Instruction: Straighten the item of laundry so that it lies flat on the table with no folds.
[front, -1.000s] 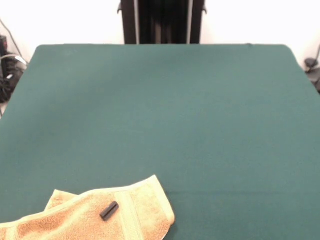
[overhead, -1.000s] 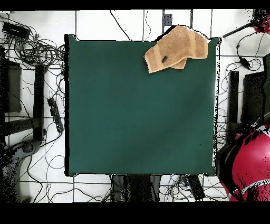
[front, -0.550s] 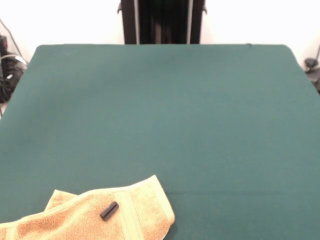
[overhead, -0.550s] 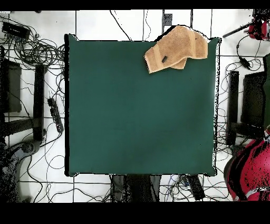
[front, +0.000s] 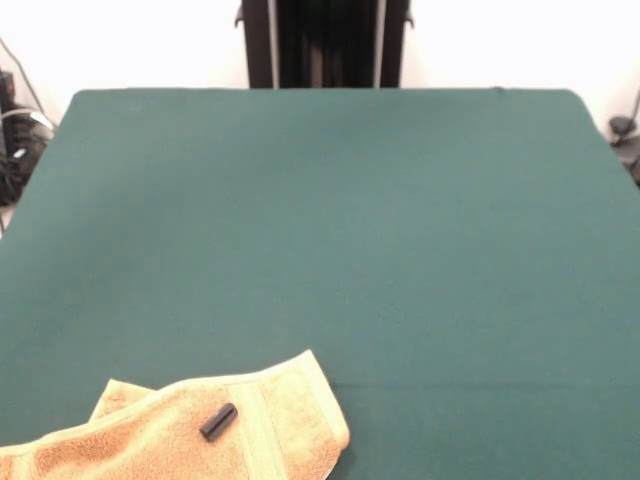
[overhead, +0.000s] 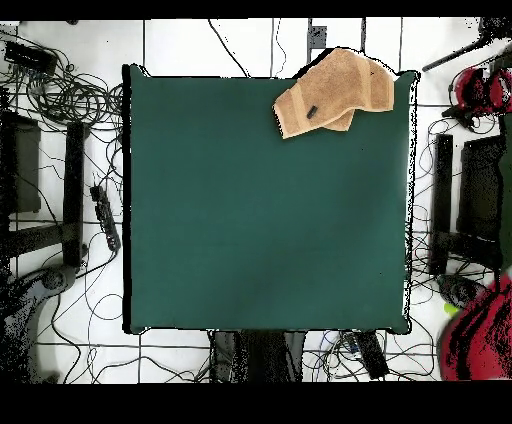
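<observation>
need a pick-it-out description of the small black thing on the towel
Start at the big dark green table and find the golden-orange towel lying rumpled at one corner. On the towel, beside its ribbed band, lies a small black cylinder, the only dark thing on the cloth.

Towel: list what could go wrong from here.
1. The towel hangs over the table edge at a corner, so a pull outward would likely drag it off.
2. A small black cylinder lies on the towel; spreading the cloth may roll it off or leave it under a fold.
3. One layer is folded under, so pulling the top alone may leave that fold in place.
</observation>
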